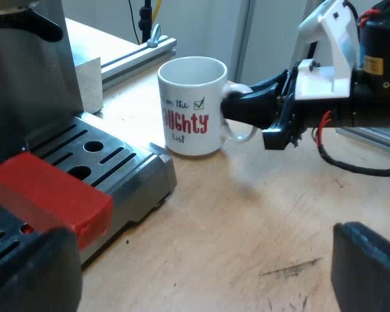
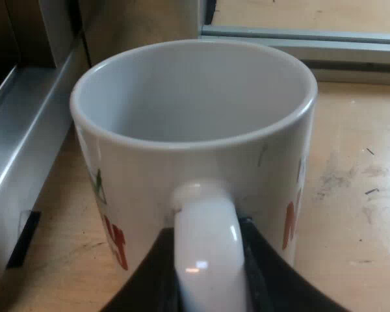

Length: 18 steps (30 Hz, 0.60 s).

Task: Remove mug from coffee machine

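My left gripper (image 1: 205,263) is spread wide. Its black fingers (image 1: 367,266) are far apart with nothing between them, over the wooden table (image 1: 247,221) at the front of the espresso machine (image 1: 26,71). The machine's slotted drip tray (image 1: 117,162) lies close by, and the red end (image 1: 49,198) of the holder's handle juts out above it. The mug (image 1: 192,107) stands upright on the table, off the tray and just beside its corner. I can see inside it, and it is empty. My right gripper (image 1: 233,104) has the mug's handle (image 2: 205,260), with one finger pressed against each side of it.
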{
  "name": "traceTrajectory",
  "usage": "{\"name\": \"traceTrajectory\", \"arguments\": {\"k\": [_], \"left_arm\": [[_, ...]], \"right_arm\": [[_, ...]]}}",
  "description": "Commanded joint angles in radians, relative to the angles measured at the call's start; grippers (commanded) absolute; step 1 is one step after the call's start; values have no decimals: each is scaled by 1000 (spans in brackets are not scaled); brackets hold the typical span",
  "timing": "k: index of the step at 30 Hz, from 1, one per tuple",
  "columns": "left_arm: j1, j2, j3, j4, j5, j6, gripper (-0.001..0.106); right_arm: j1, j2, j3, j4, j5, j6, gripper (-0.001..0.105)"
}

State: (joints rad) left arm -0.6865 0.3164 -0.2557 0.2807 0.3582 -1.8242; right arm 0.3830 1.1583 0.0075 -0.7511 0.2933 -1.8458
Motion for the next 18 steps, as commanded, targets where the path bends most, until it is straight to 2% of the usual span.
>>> {"name": "traceTrajectory", "arguments": {"k": [1, 10, 18], "left_arm": [[-5, -1, -6, -10, -11, -11, 80], [-5, -1, -6, -1, -11, -11, 80], [-5, -1, -6, -1, -11, -11, 80]], "right_arm": [[-3, 74, -39, -128, -7, -16, 0], [-3, 263, -139, -196, -7, -16, 0], [-3, 301, -160, -197, 2, -14, 0]]}}
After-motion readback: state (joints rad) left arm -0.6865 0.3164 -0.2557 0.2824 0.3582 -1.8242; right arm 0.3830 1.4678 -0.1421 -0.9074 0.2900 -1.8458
